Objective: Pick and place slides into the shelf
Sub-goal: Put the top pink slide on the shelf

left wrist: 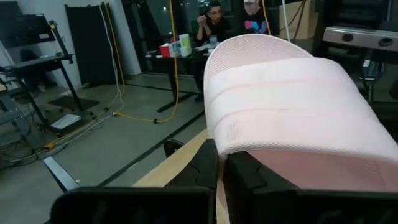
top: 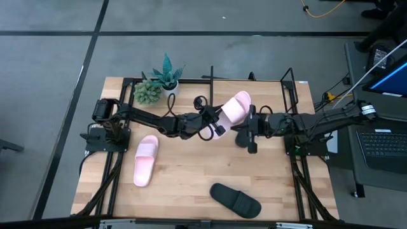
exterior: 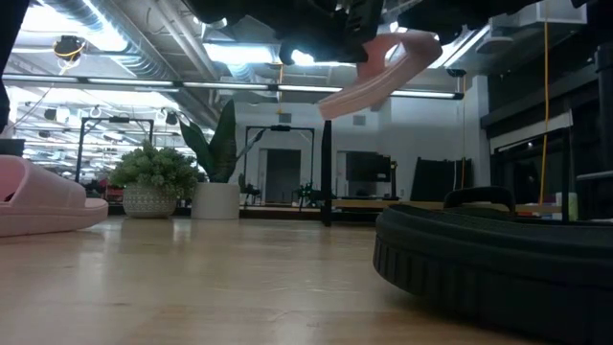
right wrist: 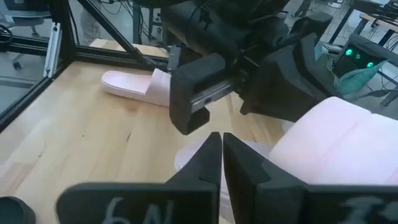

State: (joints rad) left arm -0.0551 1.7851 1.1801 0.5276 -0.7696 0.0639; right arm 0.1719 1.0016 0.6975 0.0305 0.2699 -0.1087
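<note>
One pale pink slide (top: 234,107) is in the air over the table's middle, tilted in the low view (exterior: 383,67). My left gripper (top: 215,126) is shut on it; its wide strap (left wrist: 286,106) fills the left wrist view. My right gripper (top: 245,129) is shut and points toward the table's left, at this slide's lower end. A second pink slide (top: 145,159) lies sole-down on the table's left. One black slide (top: 235,199) lies near the near edge. The other black slide is partly in view under my right gripper. Thin black shelf rods (top: 251,79) stand at the far edge. My left gripper (left wrist: 221,165) pinches the pink slide between its two fingers at the side edge beside the strap's base (left wrist: 214,134). The fingers themselves hide the exact spot. The slide is lifted clear of the table and tilted. My right gripper (right wrist: 222,146) is shut close against the slide's lower end (right wrist: 193,155); whether it touches cannot be told.
Two potted plants (top: 159,86) stand at the far left of the table, beside the rods. Black arm frames (top: 105,133) run along both sides. Bare wood lies between the pink slide (exterior: 43,196) on the table and the black slide (exterior: 498,249).
</note>
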